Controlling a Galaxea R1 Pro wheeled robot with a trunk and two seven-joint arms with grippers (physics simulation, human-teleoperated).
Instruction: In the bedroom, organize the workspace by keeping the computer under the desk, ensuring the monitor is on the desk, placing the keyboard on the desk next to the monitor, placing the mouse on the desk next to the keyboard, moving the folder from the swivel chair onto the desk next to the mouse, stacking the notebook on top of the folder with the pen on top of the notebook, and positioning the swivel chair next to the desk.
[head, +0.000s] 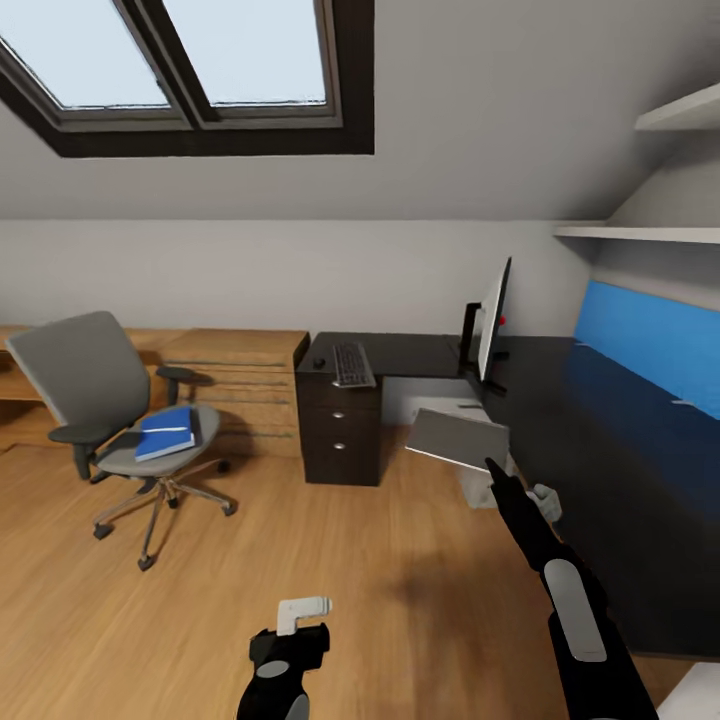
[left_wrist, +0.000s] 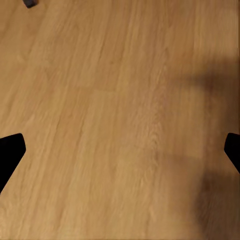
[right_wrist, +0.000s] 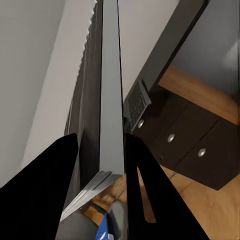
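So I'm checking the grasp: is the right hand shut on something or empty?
Shut on a thin grey slab: the right hand's fingers press both its faces. What it is, I cannot tell.

Open wood floor (head: 330, 560) between swivel chair (head: 110, 400) and desk (head: 600, 450); passage there unobstructed. Right gripper (head: 492, 466) clamps a tilted grey slab (head: 458, 438), identity unclear, in the gap before the dark drawers (head: 340, 425). Desk top partly occupied: keyboard (head: 353, 364) at the corner, monitor (head: 493, 320) upright beside it.
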